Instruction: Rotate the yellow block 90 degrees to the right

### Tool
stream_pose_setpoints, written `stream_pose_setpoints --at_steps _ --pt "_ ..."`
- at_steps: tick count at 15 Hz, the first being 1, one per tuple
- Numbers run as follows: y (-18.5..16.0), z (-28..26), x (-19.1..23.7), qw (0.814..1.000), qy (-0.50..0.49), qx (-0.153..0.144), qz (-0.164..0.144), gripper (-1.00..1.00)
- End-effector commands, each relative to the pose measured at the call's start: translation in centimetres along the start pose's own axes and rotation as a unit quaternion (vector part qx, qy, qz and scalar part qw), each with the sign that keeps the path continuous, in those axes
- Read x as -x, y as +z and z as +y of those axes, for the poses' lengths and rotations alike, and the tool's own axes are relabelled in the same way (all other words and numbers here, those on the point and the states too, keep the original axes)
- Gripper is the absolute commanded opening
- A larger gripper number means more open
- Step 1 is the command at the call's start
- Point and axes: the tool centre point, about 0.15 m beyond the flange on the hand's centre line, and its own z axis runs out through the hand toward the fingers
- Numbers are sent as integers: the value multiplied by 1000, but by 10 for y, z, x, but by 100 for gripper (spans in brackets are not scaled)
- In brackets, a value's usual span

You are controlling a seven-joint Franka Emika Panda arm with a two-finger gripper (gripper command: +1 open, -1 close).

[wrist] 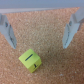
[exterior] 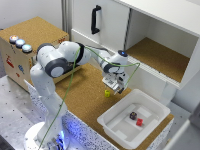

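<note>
The yellow block (exterior: 107, 93) is sitting on the cork worktop (exterior: 85, 95), just beside the rim of the white bin (exterior: 150, 100), with nothing touching it. In the wrist view the yellow block (wrist: 30, 60) is lying skewed to the fingers and off-centre, nearer one finger (wrist: 8, 33) than the other. The pincer (exterior: 114, 85) is hovering well above and beside it, spread wide and gripping nothing.

To turn it well, I would say the arm needs to be centring over the block first, squaring the fingers to two opposite faces, then lowering until the tips are bracketing it low down before closing. The block is tiny, so a lopsided close could be flicking it away.

The cork looks grippy, so lifting slightly before twisting seems wiser. The bin, holding a small red block (exterior: 139, 121) and a dark block (exterior: 133, 115), is crowding one side; an open cupboard (exterior: 155, 55) is standing behind.
</note>
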Motion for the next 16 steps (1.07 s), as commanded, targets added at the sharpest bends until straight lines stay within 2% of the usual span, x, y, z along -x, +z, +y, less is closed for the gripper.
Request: stream_pose_setpoints --at_steps 1,3,4,8,11,12,14,16 --pt "-16 -6 7 997 -68 -21 -17 100" --pt "-3 -18 1 988 -145 -21 -42 100" --pt "3 -23 -1 980 -191 -10 -47 100" --pt "34 -34 1 930 -358 39 -75 100" --pt "59 -35 -1 905 -416 59 -70 100" --pt "63 -33 -2 902 -423 57 -64 100" --pt "71 -31 -2 893 -441 74 -44 100" --pt "81 -21 -3 894 -440 77 -38 100"
